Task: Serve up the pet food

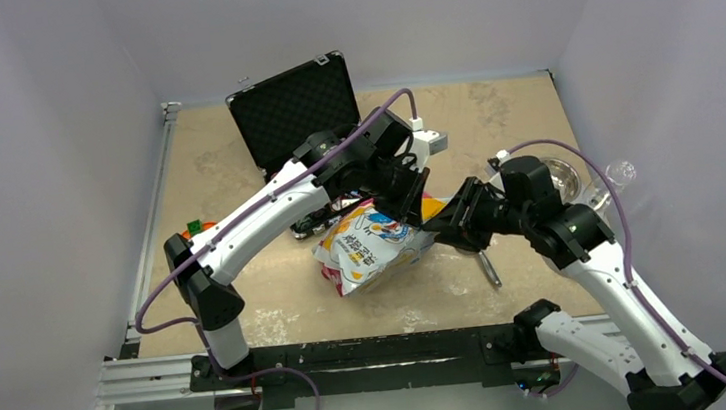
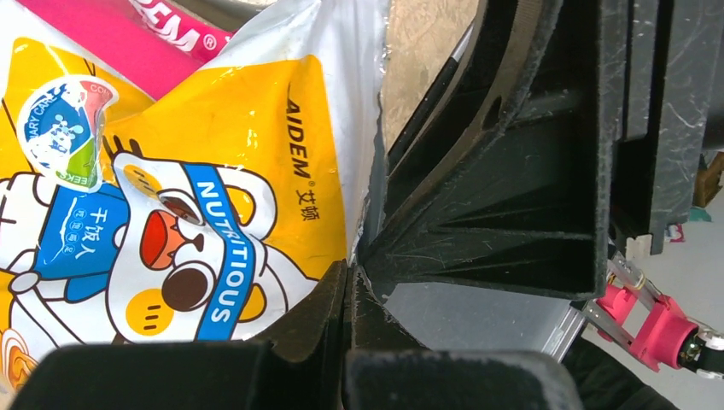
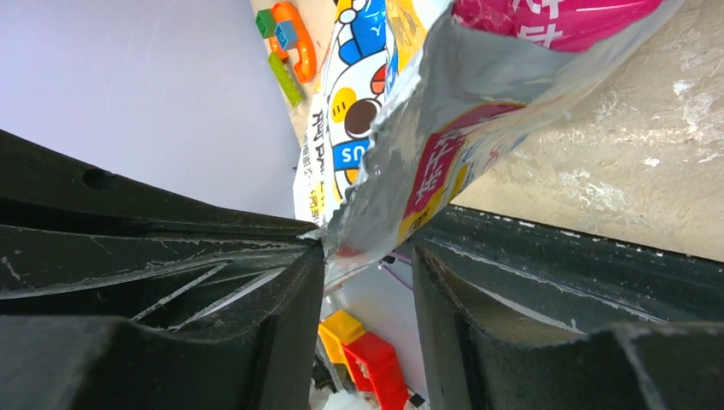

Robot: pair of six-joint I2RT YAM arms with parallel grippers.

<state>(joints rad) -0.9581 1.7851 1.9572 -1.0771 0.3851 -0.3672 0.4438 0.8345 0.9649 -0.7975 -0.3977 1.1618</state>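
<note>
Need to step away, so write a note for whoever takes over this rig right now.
Left gripper: shut on an edge of the food bag.
Right gripper: open, jaws either side of the bag's edge, not pinching yet.
Bag is mid-table; metal bowl sits to its right.
Done: bag gripped by the left arm.
Left: close the right gripper, open the bag, pour kibble. None is visible yet.

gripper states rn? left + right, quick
Left gripper: closed, pinching the edge of the pet food bag.
Right gripper: open, jaws apart on either side of the bag's edge, not clamped.
</note>
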